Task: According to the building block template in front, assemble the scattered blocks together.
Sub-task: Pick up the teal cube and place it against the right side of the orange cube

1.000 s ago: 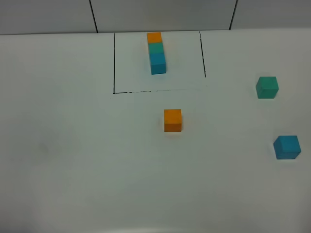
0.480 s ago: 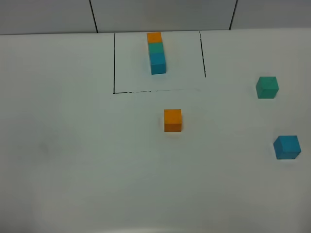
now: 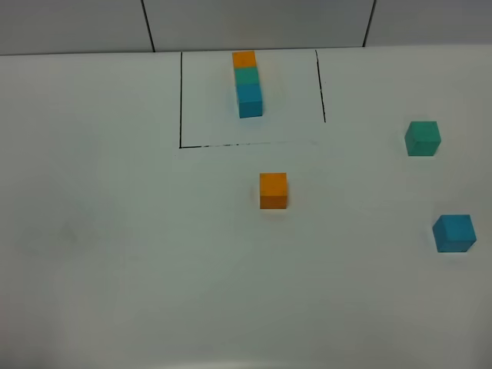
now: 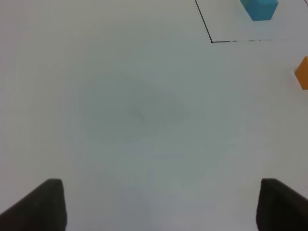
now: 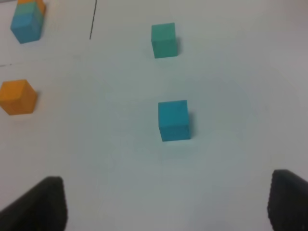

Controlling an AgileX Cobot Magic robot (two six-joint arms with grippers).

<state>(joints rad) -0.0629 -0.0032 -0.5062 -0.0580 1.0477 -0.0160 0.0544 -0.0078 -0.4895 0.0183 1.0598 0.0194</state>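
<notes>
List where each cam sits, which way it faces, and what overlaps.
Exterior high: mounted high, looking down on the table; sees the template, orange cube, green cube and blue cube; no robot part shows.
Left wrist: on the left arm, looking forward and down over bare table; the left gripper shows two dark tips, open.
Right wrist: on the right arm, facing the blue cube and green cube; the right gripper shows two tips, open.
Shared: all three catch the template and orange cube.
</notes>
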